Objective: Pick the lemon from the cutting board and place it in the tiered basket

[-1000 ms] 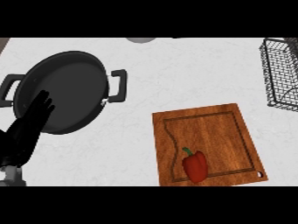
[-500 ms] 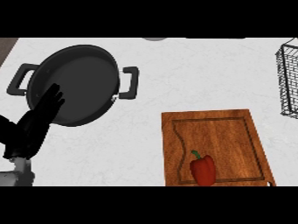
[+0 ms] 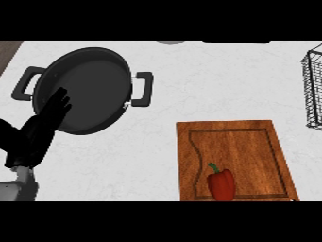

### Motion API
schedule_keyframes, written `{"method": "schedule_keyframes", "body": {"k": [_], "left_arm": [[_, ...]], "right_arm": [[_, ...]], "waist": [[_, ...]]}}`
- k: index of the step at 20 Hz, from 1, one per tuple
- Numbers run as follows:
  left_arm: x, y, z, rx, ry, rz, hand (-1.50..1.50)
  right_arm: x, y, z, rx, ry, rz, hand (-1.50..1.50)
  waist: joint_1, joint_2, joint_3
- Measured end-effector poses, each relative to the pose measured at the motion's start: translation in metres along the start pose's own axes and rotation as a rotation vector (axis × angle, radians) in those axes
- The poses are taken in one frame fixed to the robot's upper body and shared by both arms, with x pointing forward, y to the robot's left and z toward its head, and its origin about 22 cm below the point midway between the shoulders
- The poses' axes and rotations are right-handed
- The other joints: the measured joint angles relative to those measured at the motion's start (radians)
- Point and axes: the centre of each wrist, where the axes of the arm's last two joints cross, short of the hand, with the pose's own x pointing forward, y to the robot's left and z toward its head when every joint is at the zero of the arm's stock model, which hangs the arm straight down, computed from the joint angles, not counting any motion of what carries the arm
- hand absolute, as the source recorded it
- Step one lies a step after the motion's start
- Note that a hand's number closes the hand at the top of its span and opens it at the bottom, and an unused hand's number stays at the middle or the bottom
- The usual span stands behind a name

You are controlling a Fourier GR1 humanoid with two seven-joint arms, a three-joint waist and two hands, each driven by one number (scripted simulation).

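Head view: red pepper on cutting board, well right of left hand.

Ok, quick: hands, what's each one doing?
Left hand: open, fingers straight, holding nothing, by the pan.
Right hand: not in view.

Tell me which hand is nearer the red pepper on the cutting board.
Left, the only hand in view. The left hand rests open, far to the left of the red pepper; the right hand doesn't show.
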Motion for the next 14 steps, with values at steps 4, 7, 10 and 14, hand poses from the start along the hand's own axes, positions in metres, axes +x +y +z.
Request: {"method": "schedule_keyframes", "body": {"k": [4,7,10,14], "left_arm": [[-0.006,-0.002,0.003,0.000,-0.002,0.002,0.00],[-0.003,0.002,-0.002,0.010,0.005,-0.001,0.00],[-0.004,0.000,-0.001,0.013,0.009,0.002,0.00],[-0.007,0.000,0.000,0.012,0.009,-0.002,0.00]], "right_arm": [[0.009,0.014,-0.025,0.040,0.000,-0.009,1.50],[0.012,0.029,-0.040,0.072,0.009,-0.019,1.50],[0.015,0.042,-0.053,0.101,0.025,-0.023,1.50],[0.011,0.058,-0.060,0.124,0.035,-0.018,1.50]], "waist": [[-0.002,-0.001,-0.001],[-0.009,-0.002,-0.001],[-0.013,-0.003,-0.001],[-0.012,-0.002,-0.001]]}}
